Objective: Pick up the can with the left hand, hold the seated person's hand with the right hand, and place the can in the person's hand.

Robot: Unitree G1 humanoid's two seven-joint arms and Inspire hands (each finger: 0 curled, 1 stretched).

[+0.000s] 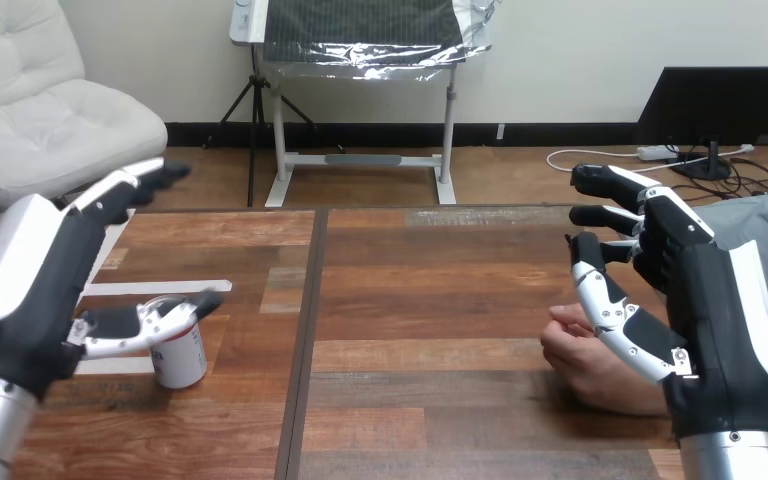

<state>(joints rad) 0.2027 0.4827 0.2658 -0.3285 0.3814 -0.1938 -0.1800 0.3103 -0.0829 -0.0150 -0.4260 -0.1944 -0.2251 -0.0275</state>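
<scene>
White can [182,362] by left hand [30,280], fingers [130,185] spread, right hand [710,290] likewise

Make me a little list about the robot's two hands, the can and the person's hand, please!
can: upright on the wooden table, at its left, near the white tape
left hand: open, fingers straight above the can, thumb by the can's top; whether it touches is unclear
right hand: open, raised just right of the person's hand, not curled round it
person's hand: resting on the table at the right, loosely curled, holding nothing
can pickup: not yet done
</scene>
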